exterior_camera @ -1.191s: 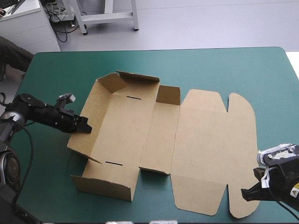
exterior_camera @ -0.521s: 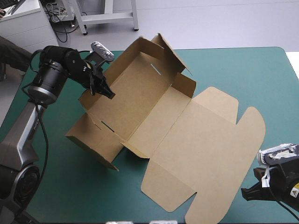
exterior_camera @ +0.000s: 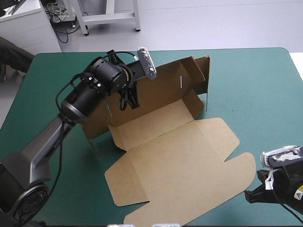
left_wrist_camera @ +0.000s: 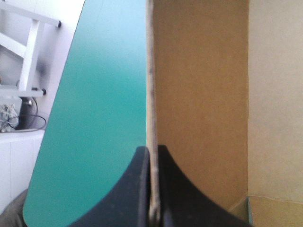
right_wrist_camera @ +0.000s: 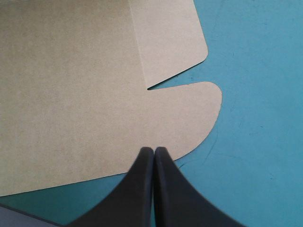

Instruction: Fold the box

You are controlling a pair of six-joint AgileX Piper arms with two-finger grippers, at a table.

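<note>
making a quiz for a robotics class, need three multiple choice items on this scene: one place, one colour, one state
1. Where is the right gripper? A) by the box's rounded flap, near the table's near right corner B) at the far left corner C) mid-table
2. What colour is the table cover? A) red B) teal-green C) white
3. The left gripper is: A) open B) shut, empty C) shut on the box
Answers: 1 A, the high view shows it beside that flap; 2 B, teal-green surrounds the box; 3 C, a wall's edge sits pinched in it.
</note>
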